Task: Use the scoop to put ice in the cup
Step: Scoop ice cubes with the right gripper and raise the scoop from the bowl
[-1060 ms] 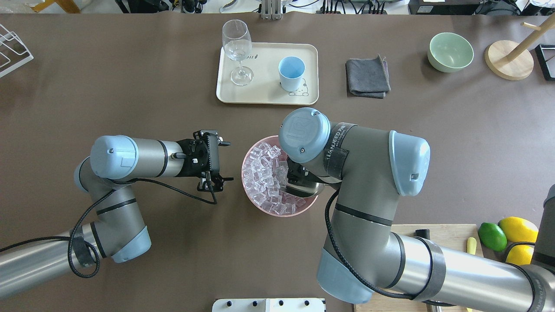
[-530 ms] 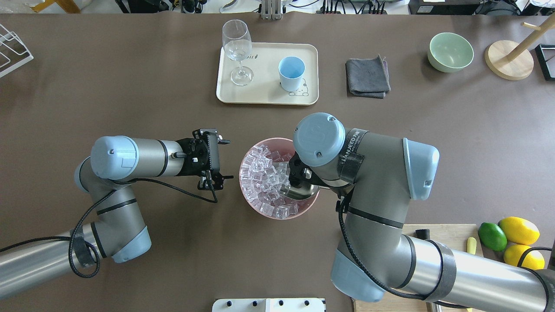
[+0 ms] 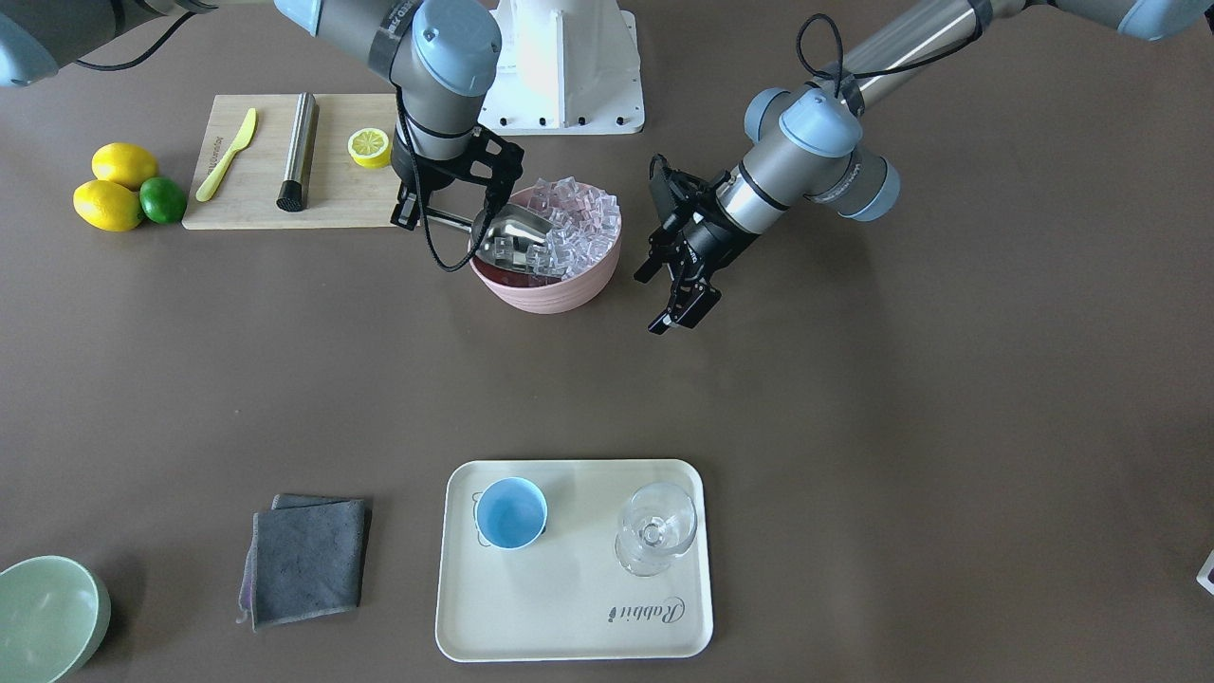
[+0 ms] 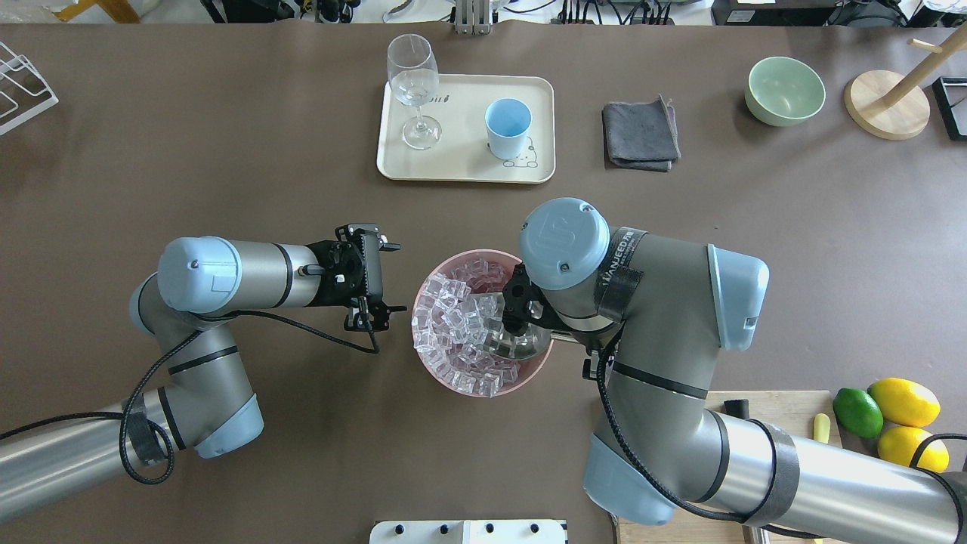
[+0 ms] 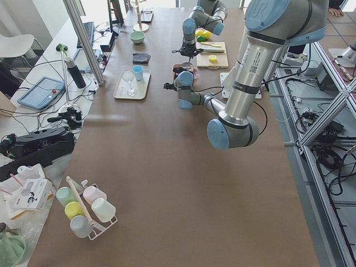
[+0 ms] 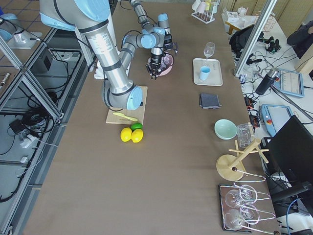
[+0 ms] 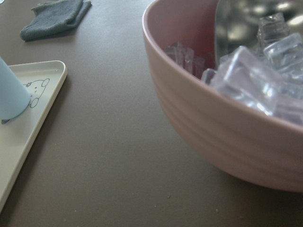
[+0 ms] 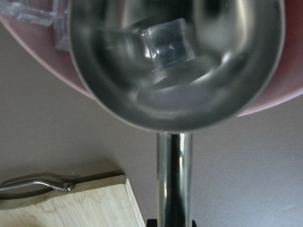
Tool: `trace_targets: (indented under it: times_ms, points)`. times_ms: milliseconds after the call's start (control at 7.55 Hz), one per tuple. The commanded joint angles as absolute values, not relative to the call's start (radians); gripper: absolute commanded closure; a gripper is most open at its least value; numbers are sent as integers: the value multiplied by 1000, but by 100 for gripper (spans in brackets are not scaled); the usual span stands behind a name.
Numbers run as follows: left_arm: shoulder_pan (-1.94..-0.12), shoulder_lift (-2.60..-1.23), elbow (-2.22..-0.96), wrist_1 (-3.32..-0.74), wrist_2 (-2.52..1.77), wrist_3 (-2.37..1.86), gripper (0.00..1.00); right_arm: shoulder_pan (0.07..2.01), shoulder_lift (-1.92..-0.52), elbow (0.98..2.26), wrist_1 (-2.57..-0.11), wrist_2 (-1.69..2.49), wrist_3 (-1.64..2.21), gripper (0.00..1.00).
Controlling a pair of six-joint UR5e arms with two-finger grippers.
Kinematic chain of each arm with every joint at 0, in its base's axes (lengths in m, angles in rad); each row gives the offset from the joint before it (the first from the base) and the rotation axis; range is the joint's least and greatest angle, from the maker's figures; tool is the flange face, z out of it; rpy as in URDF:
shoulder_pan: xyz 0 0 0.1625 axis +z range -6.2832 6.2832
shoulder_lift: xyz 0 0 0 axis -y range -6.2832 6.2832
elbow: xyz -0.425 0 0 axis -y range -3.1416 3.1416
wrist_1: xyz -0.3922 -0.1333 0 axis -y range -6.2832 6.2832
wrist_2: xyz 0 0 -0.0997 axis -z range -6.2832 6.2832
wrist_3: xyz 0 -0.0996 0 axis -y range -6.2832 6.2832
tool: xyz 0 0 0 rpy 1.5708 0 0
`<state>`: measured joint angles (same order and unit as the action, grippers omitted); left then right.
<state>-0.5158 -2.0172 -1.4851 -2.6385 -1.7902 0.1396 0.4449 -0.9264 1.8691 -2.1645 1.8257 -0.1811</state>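
Scooping stage: shiny steel scoop (image 3: 512, 237) dipped in pink bowl (image 3: 550, 289) of clear ice cubes (image 4: 453, 317), one cube aboard, handle clamped by right end effector (image 3: 417, 216). Left end effector (image 4: 389, 278) spread wide, empty. Remaining: lift, carry, tip into empty light-blue cup (image 4: 508, 125) on cream tray (image 4: 461, 170).

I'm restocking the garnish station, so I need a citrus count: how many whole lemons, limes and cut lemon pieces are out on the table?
Whole lemons: 2
Limes: 1
Cut lemon halves: 1
Total: 4
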Motion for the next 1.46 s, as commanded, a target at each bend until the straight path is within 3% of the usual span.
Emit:
trace_targets:
  times_ms: [0,1325]
  points:
    - [-517,-2017,-1486,-2638,-1790,140,1,449,-923,1870,-2164,1879,-209,100]
    - [-515,-2016,-1485,-2635,-1789,140,1,535,-899,1875,-2164,1982,-299,100]
